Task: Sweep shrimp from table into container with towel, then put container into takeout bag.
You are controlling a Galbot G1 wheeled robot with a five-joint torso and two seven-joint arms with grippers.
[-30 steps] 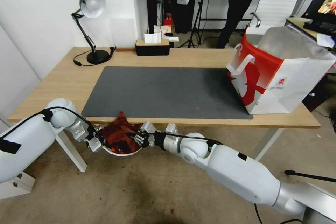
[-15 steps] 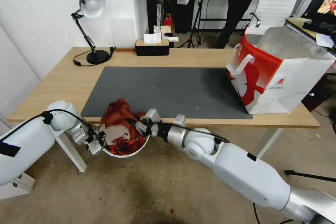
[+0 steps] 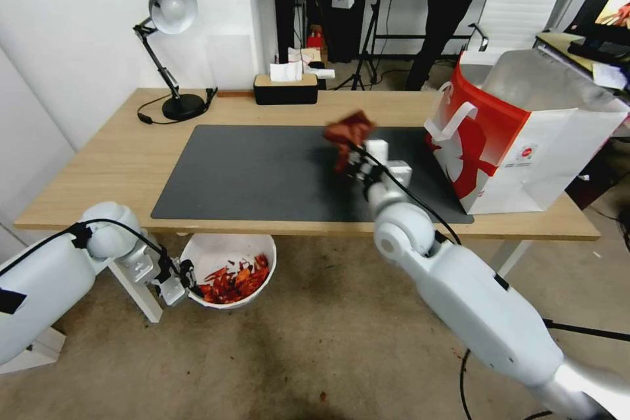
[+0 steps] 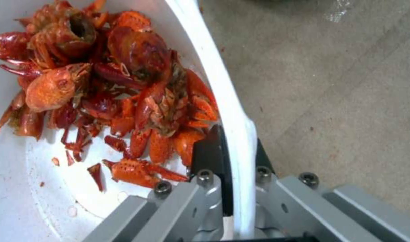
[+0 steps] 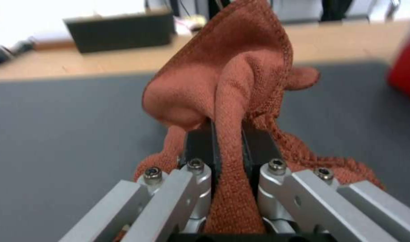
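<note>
1. Head view: our left gripper (image 3: 186, 275) hangs below the near edge of the table (image 3: 98, 164), clamped on the rim of the container (image 3: 226, 248), which sits in the air over the floor, not on the desk.
2. In the left wrist view the jaws straddle the thin white wall, one pad inside and one outside, shut tight on the rim. The shrimp (image 4: 115, 90) lie heaped inside the bowl, just beside the inner pad.
3. Our right gripper (image 3: 350, 151) is up over the dark grey mat (image 3: 262, 170), towards its far right part, and pinches the towel (image 3: 348, 128). The right wrist view shows a fold of the cloth caught between narrow, closed jaws, the rest flopping above and around them.
4. The relation we judge to matter: the takeout bag (image 3: 525, 138) stands at the right end of the table, well apart from the container, which is low and to the left. The bowl must travel up and rightward, across the table, to reach the bag's open mouth.
5. The right arm is nearer the bag, but it is the left that has the bowl, and the right arm lies across that path.
</note>
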